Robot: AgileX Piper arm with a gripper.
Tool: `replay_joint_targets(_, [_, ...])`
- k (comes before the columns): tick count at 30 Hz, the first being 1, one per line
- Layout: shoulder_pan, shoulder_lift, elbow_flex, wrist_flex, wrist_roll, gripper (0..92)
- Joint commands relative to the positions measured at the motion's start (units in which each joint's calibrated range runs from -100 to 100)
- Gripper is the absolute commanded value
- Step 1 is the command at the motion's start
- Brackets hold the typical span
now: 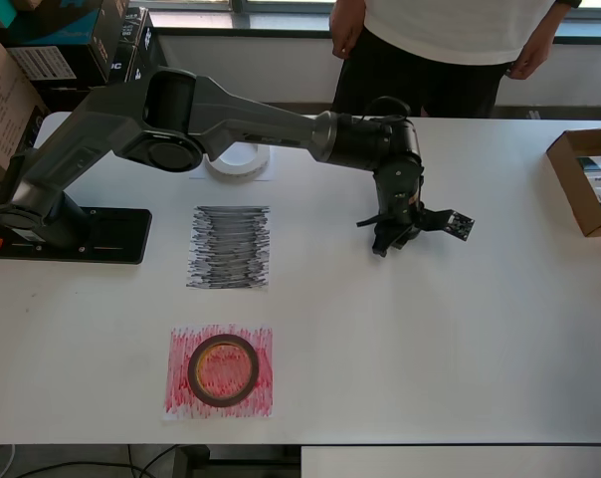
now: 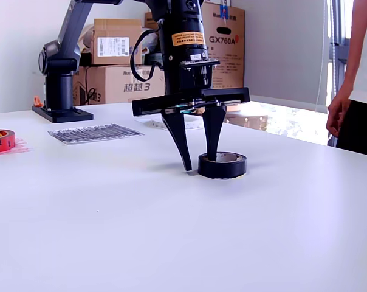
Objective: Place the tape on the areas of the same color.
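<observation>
The hand [image 2: 199, 163] stands upright on the white desk [image 2: 171, 231], its two fingers spread apart. In the exterior view one finger [image 2: 212, 137] reaches down into the hole of the small black tape roll [image 2: 222, 165], and the other comes down just outside the roll's wall on that view's left, so the wall sits between them; whether either finger presses on it is hard to tell. The roll lies flat on the desk. From overhead the black roll is hidden under the wrist and hand [image 1: 395, 237], which sit right of the sheets.

The black scribbled sheet [image 1: 230, 247] lies bare in the overhead view, left of the hand and well apart from it. Nearer the bottom edge of that view, the red scribbled sheet [image 1: 219, 370] carries the dark-red tape roll [image 1: 222, 369], lying flat inside its borders. In the exterior view that roll is cut off at the left edge [image 2: 0, 140].

The white tape ring [image 1: 240, 159] rests at the far side of the overhead view, partly covered by the arm [image 1: 241, 119]; the white sheet [image 1: 203, 175] under it barely stands out against the desk.

A person [image 1: 435, 45] stands at the far edge, head out of frame. A cardboard box [image 1: 585, 179] is cut off at the right.
</observation>
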Motion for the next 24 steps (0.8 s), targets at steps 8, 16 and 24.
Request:
replay_joint_targets(8, [0.5, -0.7, 0.1, 0.6, -0.4, 0.0])
replay_joint_targets(16, [1.1, -8.9, 0.6, 4.1, -4.5, 0.0])
replay_joint_targets(24, [2.1, -22.6, 8.9, 3.9, -9.4, 0.0])
